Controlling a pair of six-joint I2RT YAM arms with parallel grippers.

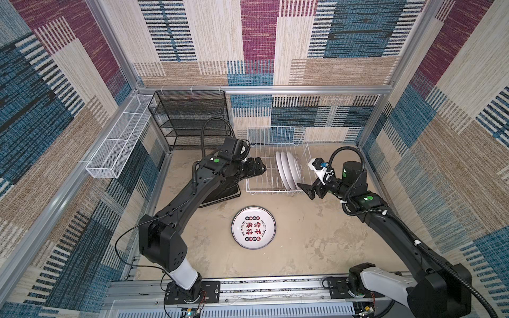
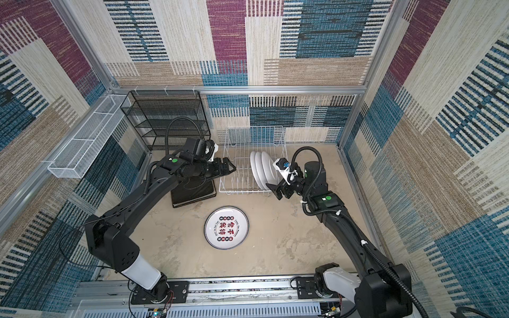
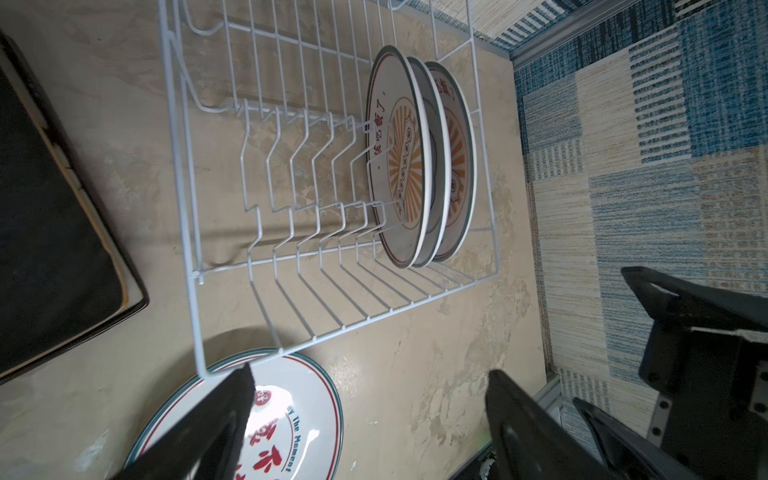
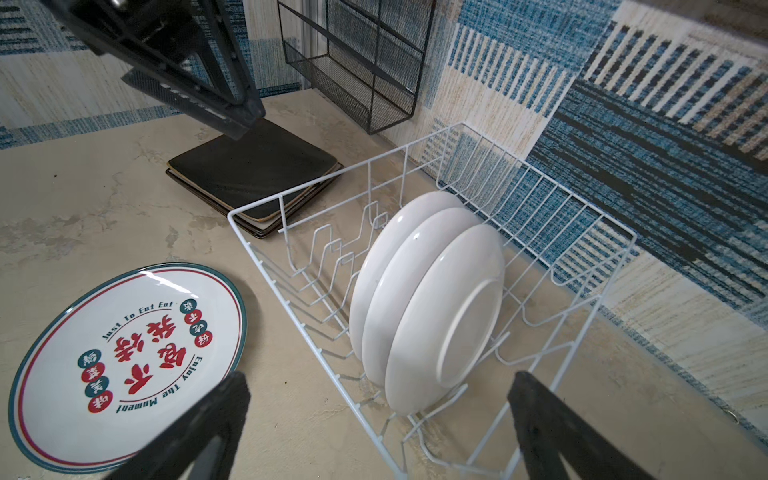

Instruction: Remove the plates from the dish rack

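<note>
The white wire dish rack (image 1: 271, 190) (image 2: 242, 191) stands at the back of the table. Three round plates (image 1: 287, 170) (image 2: 261, 170) (image 3: 415, 162) (image 4: 428, 299) stand upright in its right end. Another round plate (image 1: 253, 227) (image 2: 226, 227) (image 4: 124, 365) lies face up in front of the rack. A stack of black-backed square plates (image 1: 220, 195) (image 4: 253, 170) lies left of the rack, partly under my left arm. My left gripper (image 1: 264, 168) (image 3: 372, 374) hangs open over the rack's left edge, empty. My right gripper (image 1: 304, 191) (image 4: 378, 380) is open and empty at the rack's front right corner, close to the upright plates.
A black mesh shelf unit (image 1: 190, 118) stands at the back left, behind the square plates. A long white mesh basket (image 1: 118, 143) hangs on the left wall. Carpeted walls in aluminium frames close in the table on three sides.
</note>
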